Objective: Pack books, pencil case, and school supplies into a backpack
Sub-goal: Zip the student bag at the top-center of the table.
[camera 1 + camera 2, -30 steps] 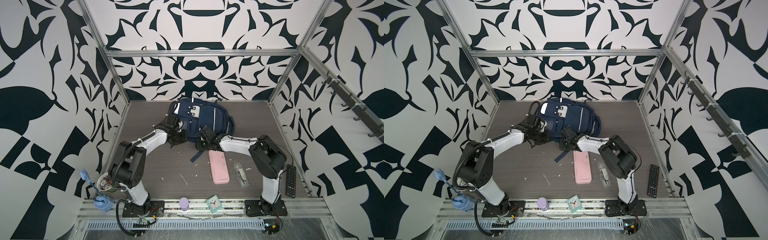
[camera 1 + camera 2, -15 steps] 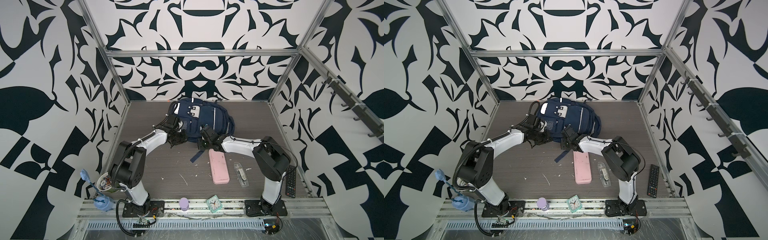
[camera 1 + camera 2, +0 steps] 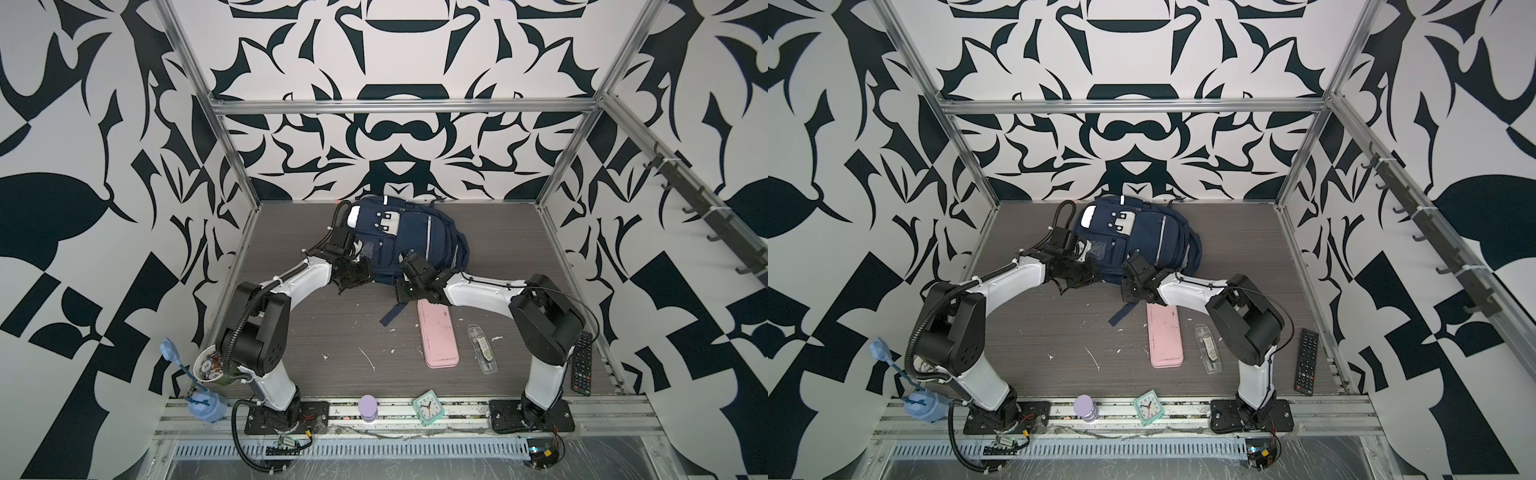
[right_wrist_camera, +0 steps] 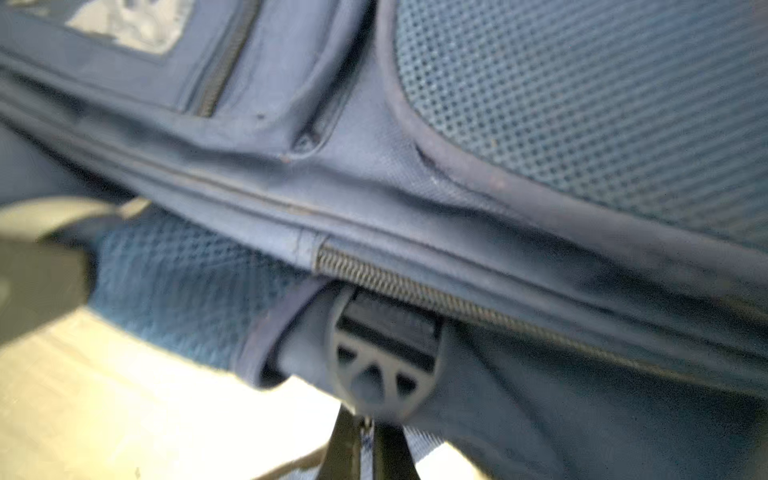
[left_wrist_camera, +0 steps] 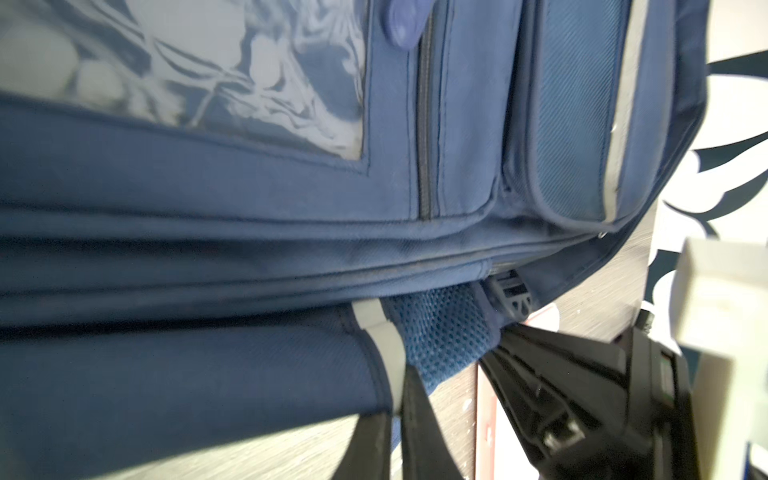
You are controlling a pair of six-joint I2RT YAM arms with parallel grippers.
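- Two robot arms crouch over a navy backpack point(image 3: 409, 241) that lies flat, front pockets up, at the far centre of the desk point(image 3: 332, 332).
- The left arm point(image 3: 299, 282) rises from its base at the near left and folds sharply at the elbow. Its white forearm runs low over the desk toward the far right, and the left gripper point(image 3: 353, 276) meets the backpack's near-left corner.
- The left wrist view shows the left gripper point(image 5: 399, 411) drawn closed, its dark fingers point(image 5: 374, 440) pinching the backpack at a white-trimmed padded edge beside blue mesh.
- The right arm point(image 3: 478, 293) stands at the near right with its elbow raised and its forearm stretched leftward. The right gripper point(image 3: 405, 289) sits at the backpack's near edge, to the right of its partner and apart from it.
- The right wrist view shows the right gripper point(image 4: 368, 428) clamped on the backpack's blue strap webbing, just below a dark plastic buckle point(image 4: 384, 357).
- A loose strap end point(image 3: 392, 314) trails onto the desk toward the near left.
- The pink pencil case point(image 3: 437, 338) lies flat on the desk, its far end reaching the right arm's wrist.
- The clear school supplies packet point(image 3: 481, 348) lies just right of the pencil case, not touching it.
- A remote control point(image 3: 582, 361) lies at the desk's right edge, and a teal alarm clock point(image 3: 428, 406) stands on the near rail.
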